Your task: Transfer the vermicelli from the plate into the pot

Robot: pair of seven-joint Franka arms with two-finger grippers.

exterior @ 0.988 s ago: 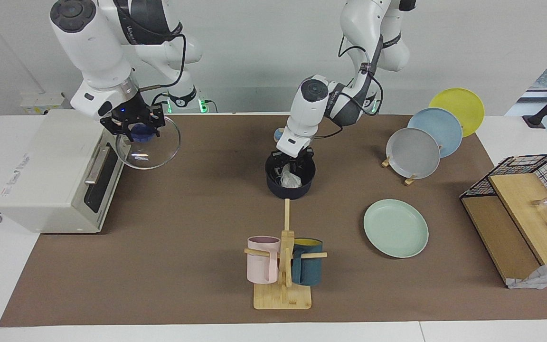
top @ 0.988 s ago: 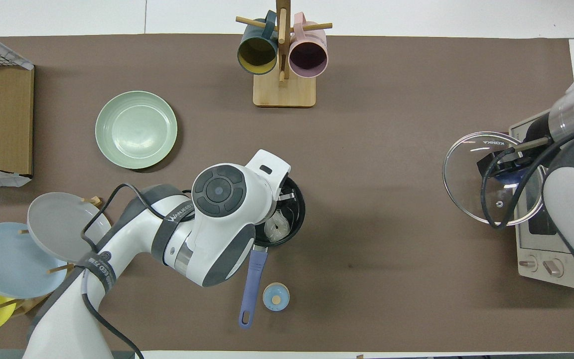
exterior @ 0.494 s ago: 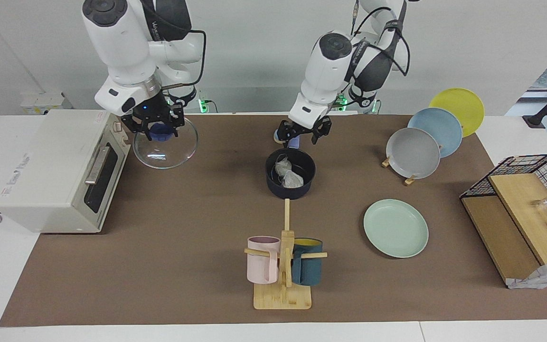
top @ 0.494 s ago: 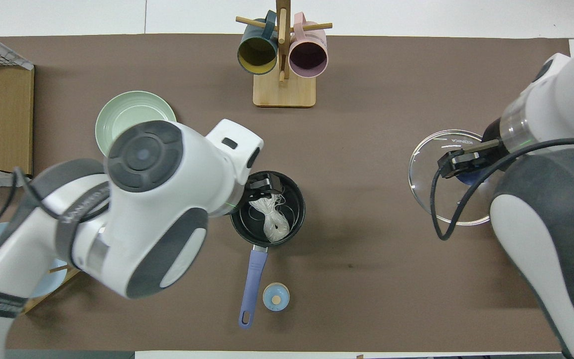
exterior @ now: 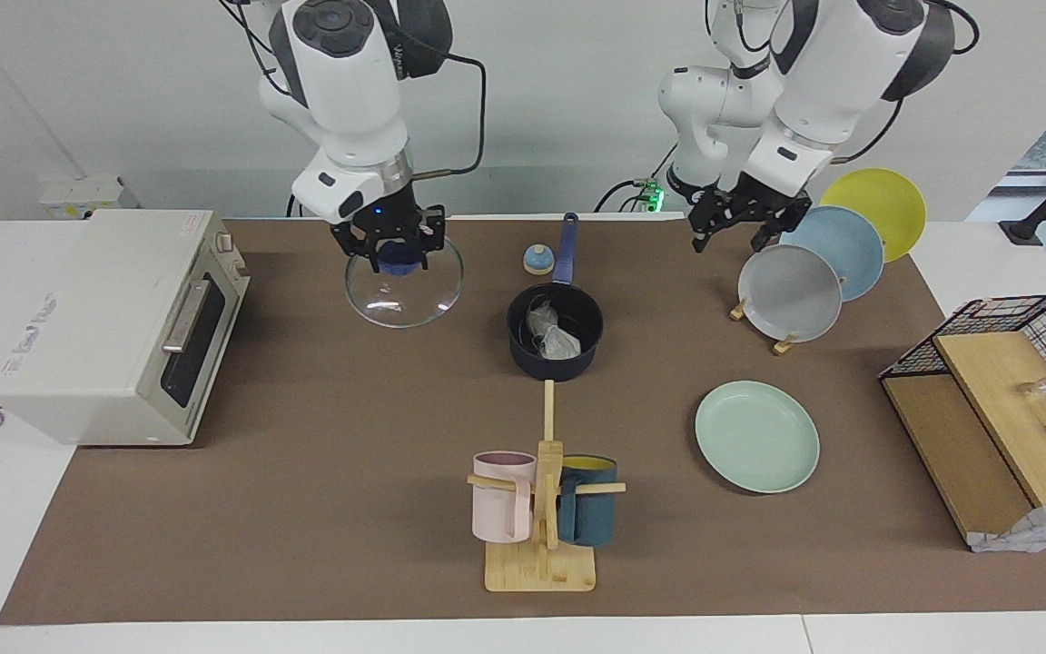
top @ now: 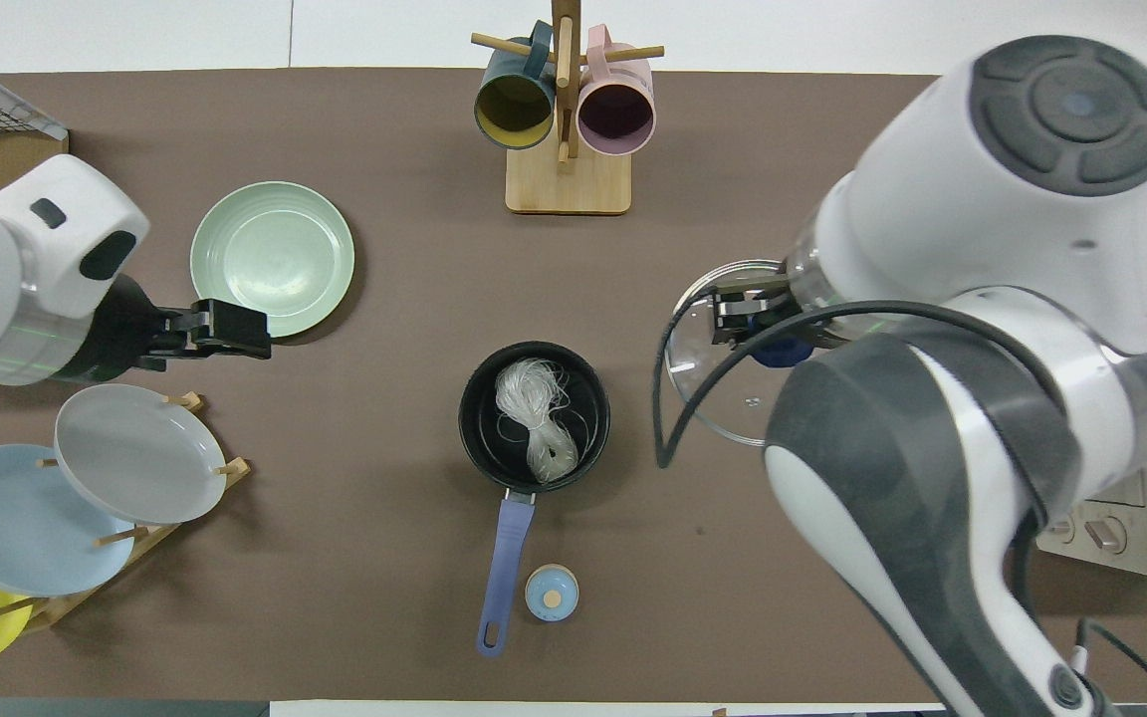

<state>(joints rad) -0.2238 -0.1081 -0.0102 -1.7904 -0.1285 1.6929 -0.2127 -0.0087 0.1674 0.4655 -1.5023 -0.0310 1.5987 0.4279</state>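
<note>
The dark navy pot point(exterior: 555, 350) point(top: 479, 443) stands mid-table with its blue handle point(top: 502, 558) toward the robots. Both clumps of whitish vermicelli point(exterior: 552, 336) point(top: 537, 423) lie inside it. The mint-green plate point(exterior: 756, 436) point(top: 272, 259) is empty, toward the left arm's end. My left gripper point(exterior: 730, 238) point(top: 247, 334) is open and empty, raised over the mat between the plate and the grey plate. My right gripper point(exterior: 393, 252) point(top: 768, 331) is shut on the blue knob of a glass lid point(exterior: 407, 295) point(top: 718, 403) and holds it in the air beside the pot.
A rack holds grey point(exterior: 791, 292), light blue point(exterior: 836, 250) and yellow point(exterior: 877, 204) plates. A toaster oven point(exterior: 96, 318) is at the right arm's end. A mug stand point(exterior: 541, 509), a small blue knob-like piece point(exterior: 537, 260) and a wire basket with boards point(exterior: 1013, 381) are also here.
My left gripper let go of the vermicelli in the pot, rose out and swung toward the plate rack. My right arm carried the glass lid from beside the oven toward the pot.
</note>
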